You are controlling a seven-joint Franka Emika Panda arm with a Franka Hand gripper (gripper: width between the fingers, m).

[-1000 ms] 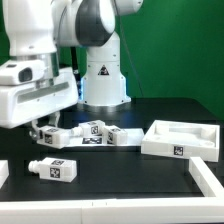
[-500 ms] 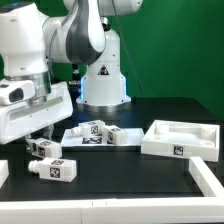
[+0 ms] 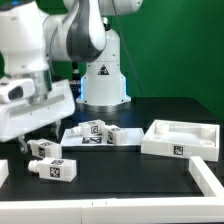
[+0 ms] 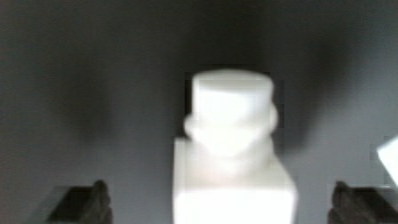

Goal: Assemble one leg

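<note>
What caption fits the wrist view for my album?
Open gripper lined up around a white leg, not yet closed on it.

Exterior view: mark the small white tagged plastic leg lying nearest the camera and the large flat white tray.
Small white tagged plastic leg [image 3: 55,169], exterior view, tagged side.
Large flat white tray [image 3: 165,146], exterior view, front wall.

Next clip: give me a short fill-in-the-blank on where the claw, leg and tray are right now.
1. In the wrist view, the leg sits ___ the two fingers of the claw.
2. The claw is ___, gripping nothing.
3. In the exterior view, the tray lies on that view's ___ side.
4. The table top is ___ in colour.
Missing words: between; open; right; black.
</note>
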